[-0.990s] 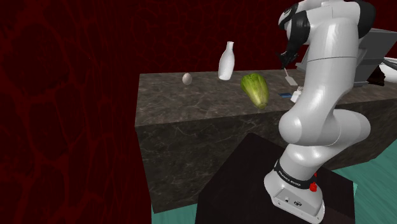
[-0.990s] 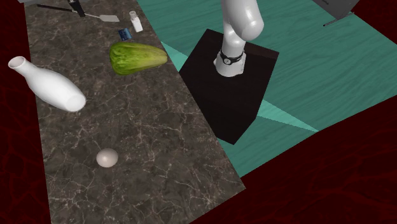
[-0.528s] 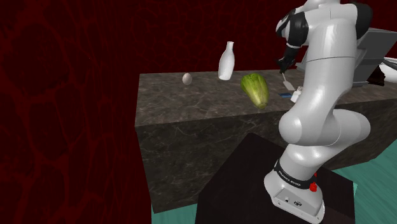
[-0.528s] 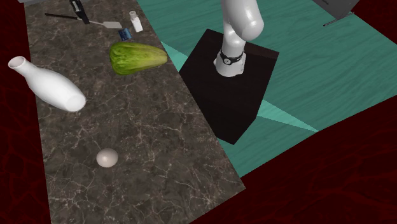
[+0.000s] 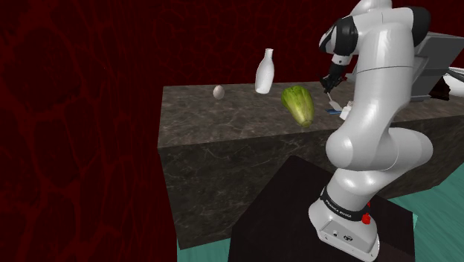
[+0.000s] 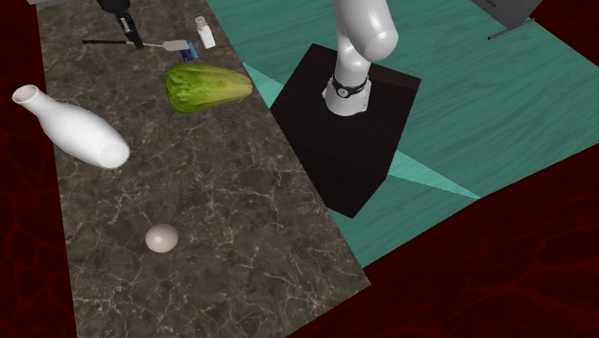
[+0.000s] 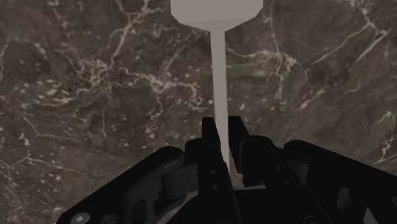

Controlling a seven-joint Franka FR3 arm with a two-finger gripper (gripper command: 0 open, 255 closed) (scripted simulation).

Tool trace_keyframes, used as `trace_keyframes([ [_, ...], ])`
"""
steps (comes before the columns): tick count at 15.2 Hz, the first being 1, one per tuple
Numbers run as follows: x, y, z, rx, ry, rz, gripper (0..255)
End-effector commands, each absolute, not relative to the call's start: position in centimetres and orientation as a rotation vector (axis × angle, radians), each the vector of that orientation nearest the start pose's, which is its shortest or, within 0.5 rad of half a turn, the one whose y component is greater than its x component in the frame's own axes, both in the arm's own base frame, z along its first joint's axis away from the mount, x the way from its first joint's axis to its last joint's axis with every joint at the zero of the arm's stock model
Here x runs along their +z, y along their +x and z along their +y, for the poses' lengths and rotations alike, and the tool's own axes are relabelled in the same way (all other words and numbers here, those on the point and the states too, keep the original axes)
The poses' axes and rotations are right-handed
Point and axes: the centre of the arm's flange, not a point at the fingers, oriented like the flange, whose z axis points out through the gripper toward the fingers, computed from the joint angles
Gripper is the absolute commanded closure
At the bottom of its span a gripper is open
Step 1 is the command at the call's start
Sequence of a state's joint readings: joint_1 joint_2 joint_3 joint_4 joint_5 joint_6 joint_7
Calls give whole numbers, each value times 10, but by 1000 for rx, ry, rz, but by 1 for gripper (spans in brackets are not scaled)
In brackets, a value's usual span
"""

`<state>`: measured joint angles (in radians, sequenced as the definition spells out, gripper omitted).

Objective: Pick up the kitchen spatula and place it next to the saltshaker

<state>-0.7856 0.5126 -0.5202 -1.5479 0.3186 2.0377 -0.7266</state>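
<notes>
A grey spatula (image 7: 219, 76) with a thin shaft and a flat blade is clasped between my black fingers (image 7: 210, 135), and my gripper (image 7: 221, 137) is shut on its shaft. In the second exterior view the gripper (image 6: 134, 40) holds the spatula (image 6: 168, 45) low over the dark marble counter (image 6: 221, 211). Its blade points at the small white saltshaker (image 6: 204, 32), a short way off. In the shoulder view the gripper (image 5: 329, 83) hangs beside my white arm, with the spatula blade (image 5: 336, 100) below it.
A green lettuce (image 6: 208, 86) lies close to the spatula blade, with a small blue object (image 6: 190, 50) between it and the saltshaker. A white bottle (image 6: 72, 128) stands upright farther along the counter, and an egg (image 6: 161, 238) beyond it. The black stand (image 6: 346, 125) sits on a teal floor.
My gripper has carried the spatula across the counter toward the saltshaker and lettuce. The blade now sits nearer the saltshaker. Everything else on the counter stayed put.
</notes>
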Motion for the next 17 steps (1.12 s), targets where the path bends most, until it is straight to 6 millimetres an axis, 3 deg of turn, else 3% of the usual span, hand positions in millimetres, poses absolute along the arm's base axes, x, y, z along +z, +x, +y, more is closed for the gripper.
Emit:
trace_keyframes([
  [1, 377, 249, -644, -100, -2993, 1016, 255],
  [6, 350, 249, -644, -100, -2993, 1016, 255],
  [14, 351, 249, -644, -100, -2993, 1016, 255],
  [15, 351, 249, -644, -100, -2993, 1016, 0],
  [17, 351, 249, -644, -100, -2993, 1016, 0],
])
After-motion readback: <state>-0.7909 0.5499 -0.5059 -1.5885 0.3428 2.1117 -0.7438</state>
